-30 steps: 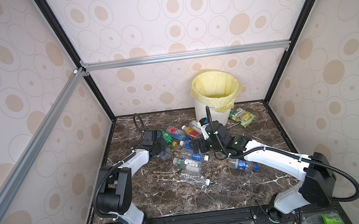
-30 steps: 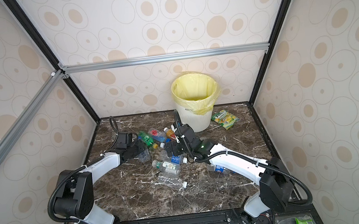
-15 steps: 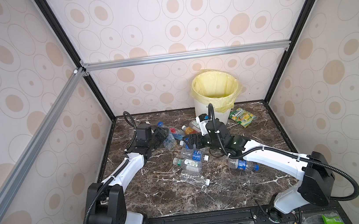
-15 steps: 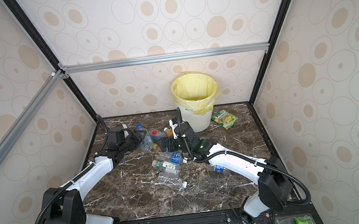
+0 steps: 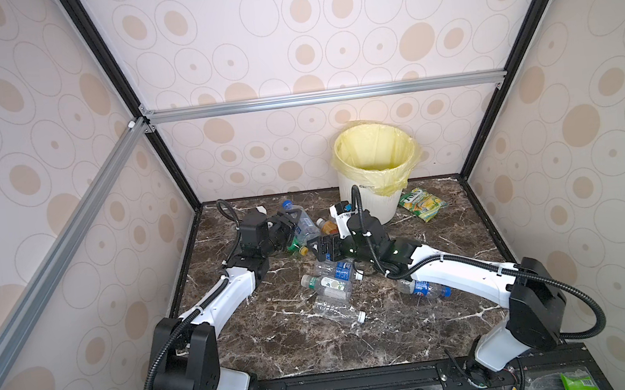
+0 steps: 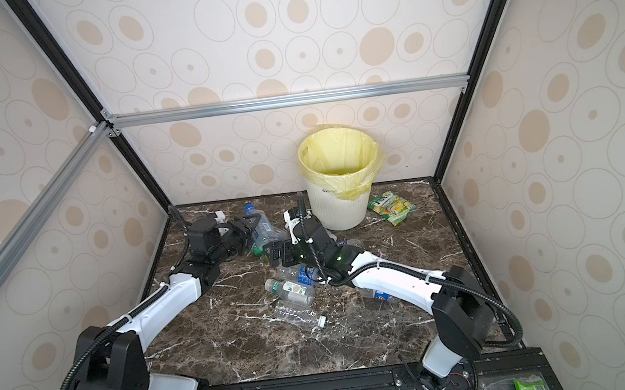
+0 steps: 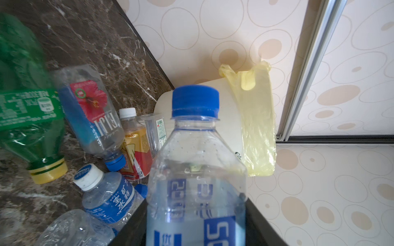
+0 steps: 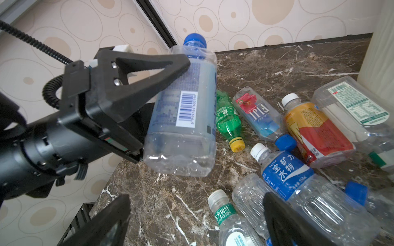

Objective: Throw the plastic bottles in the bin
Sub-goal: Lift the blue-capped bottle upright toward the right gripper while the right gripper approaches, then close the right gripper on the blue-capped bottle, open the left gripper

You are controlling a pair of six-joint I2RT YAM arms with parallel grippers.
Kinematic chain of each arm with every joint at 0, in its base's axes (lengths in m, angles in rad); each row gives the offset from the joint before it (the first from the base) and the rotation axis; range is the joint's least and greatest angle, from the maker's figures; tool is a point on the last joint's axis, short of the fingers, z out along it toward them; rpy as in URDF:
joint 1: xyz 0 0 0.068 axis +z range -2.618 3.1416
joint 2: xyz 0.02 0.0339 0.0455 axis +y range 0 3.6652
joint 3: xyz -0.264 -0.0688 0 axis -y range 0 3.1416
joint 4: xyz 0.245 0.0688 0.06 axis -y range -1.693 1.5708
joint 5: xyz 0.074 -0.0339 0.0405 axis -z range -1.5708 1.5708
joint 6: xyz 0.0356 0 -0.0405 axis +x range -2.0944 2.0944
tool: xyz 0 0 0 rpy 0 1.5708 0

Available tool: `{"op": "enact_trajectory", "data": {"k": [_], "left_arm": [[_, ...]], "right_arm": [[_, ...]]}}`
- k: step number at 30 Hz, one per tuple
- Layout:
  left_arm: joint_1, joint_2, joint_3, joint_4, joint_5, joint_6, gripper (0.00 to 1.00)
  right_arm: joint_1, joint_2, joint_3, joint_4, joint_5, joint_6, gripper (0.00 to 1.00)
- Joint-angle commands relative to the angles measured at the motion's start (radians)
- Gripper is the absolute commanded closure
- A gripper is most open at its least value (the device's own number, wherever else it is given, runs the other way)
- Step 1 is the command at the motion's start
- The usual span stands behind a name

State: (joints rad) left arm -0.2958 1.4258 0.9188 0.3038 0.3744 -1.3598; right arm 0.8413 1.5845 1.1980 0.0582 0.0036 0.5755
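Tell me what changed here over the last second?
The left end effector, already shut on a clear blue-capped bottle, raised it and carried it away from the robot's base, nearer the bin. The right end effector, open above the other bottles, shifted only slightly. The bin, snack packet and other bottles stayed put.

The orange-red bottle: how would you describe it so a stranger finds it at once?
Start at the white bin with its yellow bag. Among the bottles beside its foot lies the orange-red bottle. Only it has an orange and red label, with a white cap.
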Motion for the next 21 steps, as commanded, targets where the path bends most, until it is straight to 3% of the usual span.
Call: {"op": "enact_trajectory", "data": {"k": [1,9,21], "left_arm": [[-0.027,-0.018,0.04,0.067,0.009,-0.051,0.42],[-0.057,-0.07,0.02,0.056,-0.025,-0.062,0.43],[-0.086,-0.106,0.025,0.052,-0.024,-0.06,0.41]], "right_arm": [[0.007,0.018,0.053,0.031,0.024,-0.015,0.01],[0.008,0.045,0.087,0.013,0.074,-0.019,0.05],[0.008,0.072,0.123,0.006,0.079,-0.032,0.23]]}}
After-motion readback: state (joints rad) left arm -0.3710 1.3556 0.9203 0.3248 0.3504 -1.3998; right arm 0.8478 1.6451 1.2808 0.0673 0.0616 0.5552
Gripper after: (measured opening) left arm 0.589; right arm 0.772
